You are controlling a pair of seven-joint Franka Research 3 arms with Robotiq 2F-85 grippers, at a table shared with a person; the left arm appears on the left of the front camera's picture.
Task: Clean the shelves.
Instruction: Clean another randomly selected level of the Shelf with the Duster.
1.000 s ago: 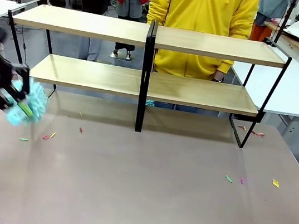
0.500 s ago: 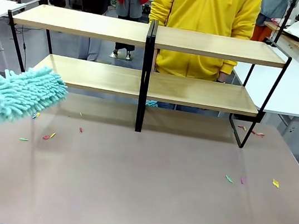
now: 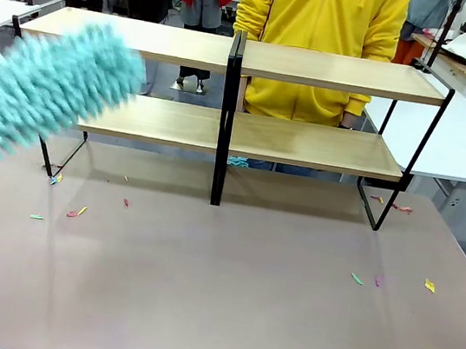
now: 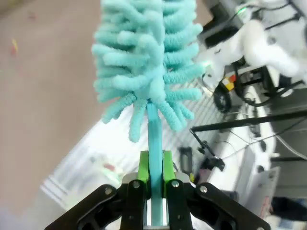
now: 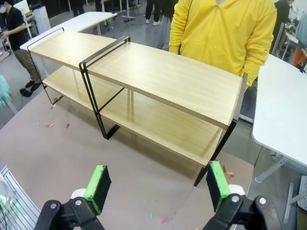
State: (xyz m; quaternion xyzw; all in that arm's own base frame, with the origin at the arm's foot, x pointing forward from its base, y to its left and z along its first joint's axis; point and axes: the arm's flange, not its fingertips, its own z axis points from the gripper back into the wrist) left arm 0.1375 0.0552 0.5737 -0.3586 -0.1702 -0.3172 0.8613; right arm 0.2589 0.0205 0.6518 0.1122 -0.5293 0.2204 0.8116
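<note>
The grey-brown surface spans the front view, and the shelves stand across its far half, running nearly from its left side to its right side. From the right wrist view the shelves lie ahead of and below the right gripper, well apart from it, with their right end nearest. That gripper's green pads stand wide apart with nothing between them.

The shelves are two long tiers of light wood boards on a thin black metal frame, split in the middle by a black centre post. Both boards look bare on top. A person in a yellow top stands just behind the shelves at the far side.

A fluffy teal duster slants up from the left edge of the front view, its head overlapping the left end of the shelves between the upper and lower boards (it is motion-blurred, so whether it touches the wood cannot be told). In the left wrist view the left gripper is clamped on the duster's flat teal handle, with the duster's head rising straight up from the pads.

Small coloured scraps lie scattered on the surface in front of the shelves: some near the left, some near the right, and a yellow one farther right.
</note>
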